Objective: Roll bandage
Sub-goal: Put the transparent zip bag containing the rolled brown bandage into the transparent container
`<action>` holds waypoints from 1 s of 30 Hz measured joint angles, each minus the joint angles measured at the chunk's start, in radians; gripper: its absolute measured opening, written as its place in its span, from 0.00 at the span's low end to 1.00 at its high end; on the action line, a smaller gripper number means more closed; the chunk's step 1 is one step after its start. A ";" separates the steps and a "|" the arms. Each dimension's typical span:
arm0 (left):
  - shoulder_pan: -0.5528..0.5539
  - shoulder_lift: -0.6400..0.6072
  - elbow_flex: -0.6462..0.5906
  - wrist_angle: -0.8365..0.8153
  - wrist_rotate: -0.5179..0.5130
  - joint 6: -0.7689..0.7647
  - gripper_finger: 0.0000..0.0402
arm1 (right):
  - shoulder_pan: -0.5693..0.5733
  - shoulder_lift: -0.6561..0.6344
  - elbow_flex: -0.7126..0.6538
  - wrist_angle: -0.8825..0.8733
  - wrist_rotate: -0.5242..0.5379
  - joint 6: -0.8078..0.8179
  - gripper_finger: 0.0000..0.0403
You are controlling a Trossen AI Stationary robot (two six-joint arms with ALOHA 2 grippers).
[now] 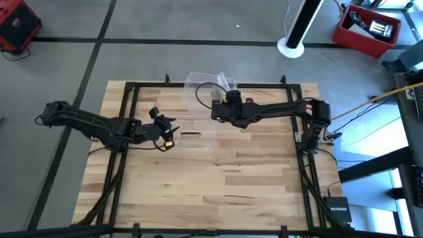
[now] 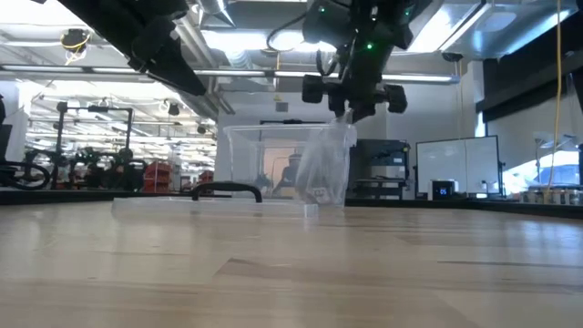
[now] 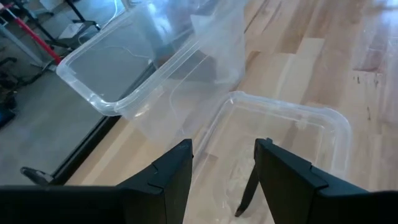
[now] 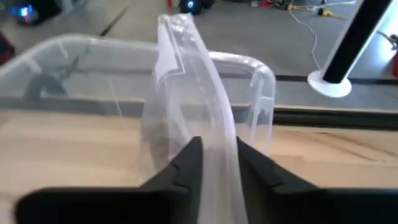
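**Bag pinched over the box, bandage not made out**

The bandage cannot be made out in any view; whether it sits inside the crinkled film is not something I can tell.

The clear plastic bag hangs upright, its lower end dipping into the clear plastic box. The right end effector has its two dark fingers drawn close together, with only a narrow gap between them, and the bag's film runs up through that gap, pinched between them. In the low view the bag hangs straight down from this end effector, which is poised above the box's right end.

The box stands near the far edge of the bench, about midway across it. Just in front of it, on the near side, a flat clear lid lies on the wood, with a dark handle on it. From bench height the handle shows as a low dark arch on the lid.

The left end effector hovers at the lid's left end. Its fingers stand partly open and hold nothing; between them its own camera sees the lid beneath, and the box just beyond.
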 joint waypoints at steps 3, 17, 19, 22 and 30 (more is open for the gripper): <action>0.003 0.000 0.000 0.006 0.000 0.023 0.41 | 0.002 -0.004 0.018 -0.027 -0.015 -0.075 0.31; 0.087 0.001 0.060 0.114 0.039 0.308 0.41 | -0.021 -0.089 0.186 -0.178 -0.148 -0.456 0.54; 0.133 0.009 0.060 0.154 0.063 0.346 0.41 | -0.051 -0.089 0.185 -0.070 -0.231 -0.557 0.53; 0.195 0.021 0.060 0.152 0.072 0.365 0.41 | -0.120 -0.053 0.161 0.099 -0.350 -0.659 0.52; 0.241 0.027 0.002 0.057 0.146 0.235 0.41 | -0.220 0.015 0.071 0.163 -0.568 -0.678 0.47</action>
